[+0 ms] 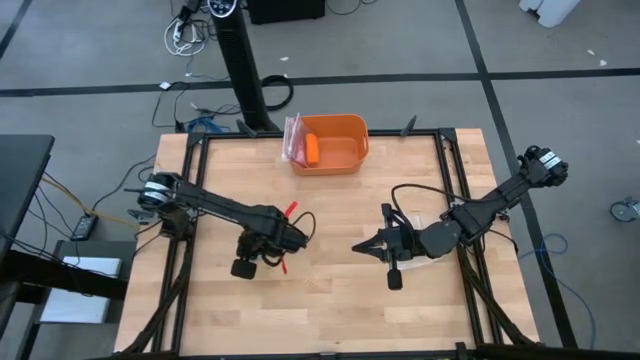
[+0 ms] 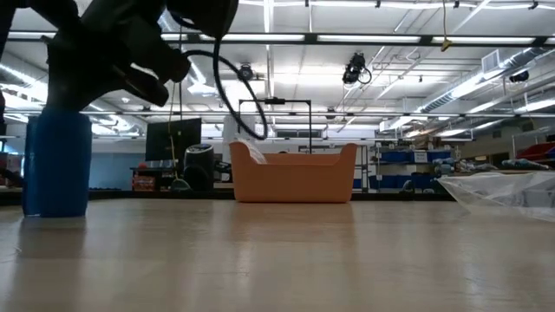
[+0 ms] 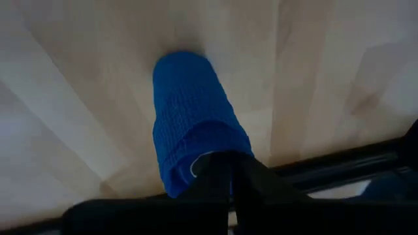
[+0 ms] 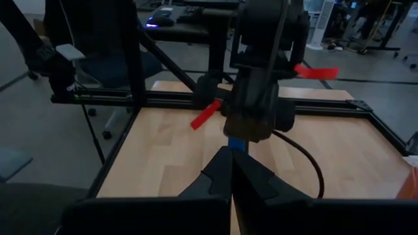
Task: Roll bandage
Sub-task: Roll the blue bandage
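Two arms meet over the middle of the worktop (image 1: 330,300) in the high view, the left gripper (image 1: 262,250) pointing down and the right gripper (image 1: 365,246) lying level, aimed toward it with a gap between; an orange bin (image 1: 330,143) sits at the far edge.

Low view: the bandage (image 2: 57,163) stands upright as a compact blue roll on the wood, dark arm parts directly above it.

Left wrist view: the jaws are clenched on the roll's top edge (image 3: 196,140).

Right wrist view: the right jaws are clenched on nothing, facing the left arm.

Judging from this, the roll looks finished, so the careful move is to release straight upward without tipping it or tugging the loose end free.
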Action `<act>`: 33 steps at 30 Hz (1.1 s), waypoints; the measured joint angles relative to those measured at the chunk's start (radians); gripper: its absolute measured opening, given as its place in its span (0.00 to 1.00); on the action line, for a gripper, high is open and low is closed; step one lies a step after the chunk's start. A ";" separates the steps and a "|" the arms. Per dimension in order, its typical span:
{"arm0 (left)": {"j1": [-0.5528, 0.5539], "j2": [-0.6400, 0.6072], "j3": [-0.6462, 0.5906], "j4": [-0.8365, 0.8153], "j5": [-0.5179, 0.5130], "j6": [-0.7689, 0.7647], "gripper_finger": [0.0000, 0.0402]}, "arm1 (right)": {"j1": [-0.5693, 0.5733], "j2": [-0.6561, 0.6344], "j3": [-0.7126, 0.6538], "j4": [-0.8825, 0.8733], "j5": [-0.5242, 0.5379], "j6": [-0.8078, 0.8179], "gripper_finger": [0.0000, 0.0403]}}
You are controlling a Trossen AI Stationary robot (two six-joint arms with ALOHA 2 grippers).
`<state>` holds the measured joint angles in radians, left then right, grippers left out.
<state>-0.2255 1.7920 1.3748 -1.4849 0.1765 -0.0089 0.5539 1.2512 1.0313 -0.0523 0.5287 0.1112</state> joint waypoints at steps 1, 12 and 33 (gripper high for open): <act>-0.001 0.000 0.007 0.008 -0.009 0.003 0.02 | 0.000 0.000 0.000 -0.003 0.000 0.000 0.01; 0.000 0.000 0.065 0.006 -0.056 -0.047 0.12 | 0.000 0.000 0.000 -0.003 0.000 0.001 0.02; -0.003 0.000 0.066 0.018 -0.127 -0.074 0.02 | 0.000 0.001 -0.001 -0.002 0.000 0.003 0.02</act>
<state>-0.2283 1.7920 1.4406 -1.4670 0.0494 -0.0828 0.5541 1.2518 1.0306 -0.0541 0.5285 0.1143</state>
